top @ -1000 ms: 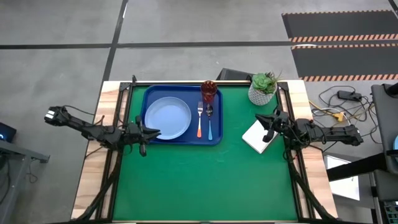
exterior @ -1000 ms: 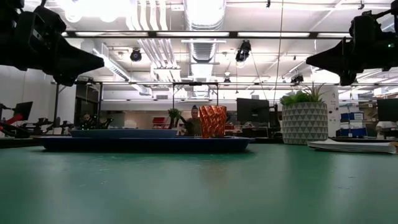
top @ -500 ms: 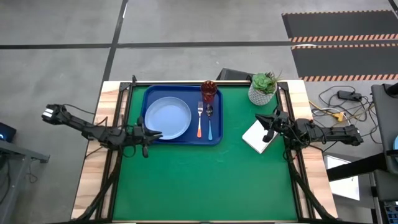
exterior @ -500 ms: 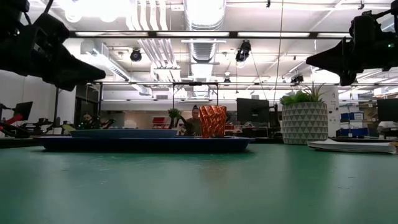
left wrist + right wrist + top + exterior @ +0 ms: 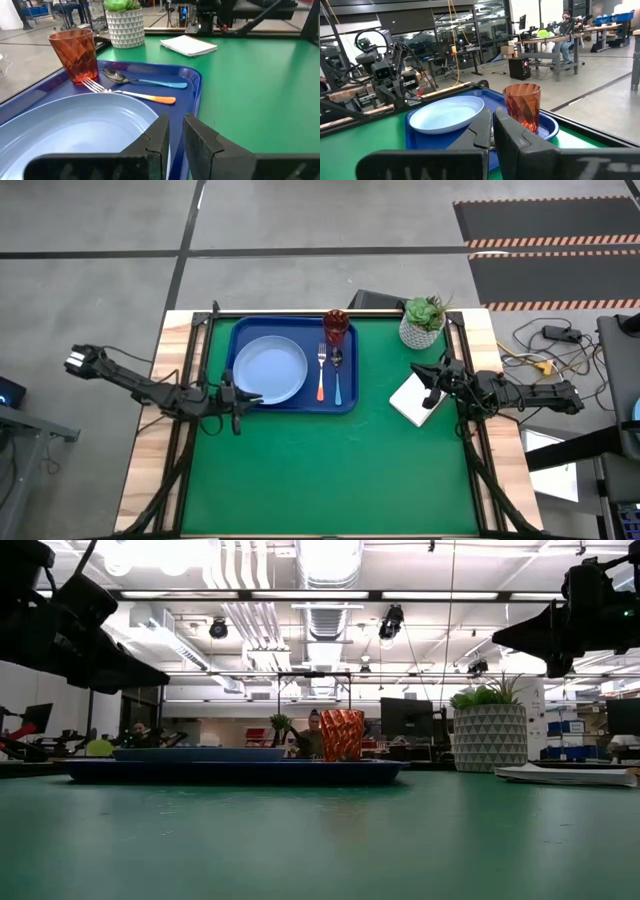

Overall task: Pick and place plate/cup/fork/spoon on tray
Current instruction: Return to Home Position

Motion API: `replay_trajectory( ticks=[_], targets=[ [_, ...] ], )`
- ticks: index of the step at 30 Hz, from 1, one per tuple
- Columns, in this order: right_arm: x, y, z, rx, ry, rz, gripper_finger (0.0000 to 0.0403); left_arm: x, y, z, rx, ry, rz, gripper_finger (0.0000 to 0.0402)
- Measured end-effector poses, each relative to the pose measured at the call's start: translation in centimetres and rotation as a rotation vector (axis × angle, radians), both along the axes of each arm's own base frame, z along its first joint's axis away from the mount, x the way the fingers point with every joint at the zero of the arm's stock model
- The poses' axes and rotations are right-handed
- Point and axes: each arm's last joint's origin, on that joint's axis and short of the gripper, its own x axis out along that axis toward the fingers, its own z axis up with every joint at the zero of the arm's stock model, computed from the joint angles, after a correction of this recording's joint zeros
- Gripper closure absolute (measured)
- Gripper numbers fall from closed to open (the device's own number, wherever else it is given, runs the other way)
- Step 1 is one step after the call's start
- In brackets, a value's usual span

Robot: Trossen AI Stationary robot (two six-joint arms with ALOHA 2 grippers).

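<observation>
The dark-blue tray (image 5: 348,402) lies at the table's far middle. On it rest the pale-blue plate (image 5: 270,370), the red-brown cup (image 5: 335,326) upright at its far right corner, the orange-handled fork (image 5: 321,372) and the blue-handled spoon (image 5: 337,375), side by side. My left gripper (image 5: 256,396) hovers over the tray's near left part, by the plate's near rim (image 5: 125,107); its fingers are all but shut, with a narrow slit, and empty. My right gripper (image 5: 424,374) is shut and empty, above the table's right side.
A white paper pad (image 5: 416,400) lies under my right gripper near the table's right edge. A white pot with a green plant (image 5: 423,322) stands at the far right corner. Bare green table (image 5: 330,470) spreads across the near half.
My left gripper has sunk lower over the tray's near left part and tipped its fingers a little downward, staying empty. The tableware and my right arm have kept still.
</observation>
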Motion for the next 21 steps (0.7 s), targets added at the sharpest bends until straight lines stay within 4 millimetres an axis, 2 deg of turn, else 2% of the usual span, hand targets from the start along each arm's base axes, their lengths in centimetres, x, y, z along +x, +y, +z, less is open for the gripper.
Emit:
replay_trajectory(
  ticks=[21],
  targets=[
    [0.0,0.0,0.0,0.0,0.0,0.0,0.0394,0.4,-0.1,-1.5,0.046,0.129,0.0,0.0366]
  ],
)
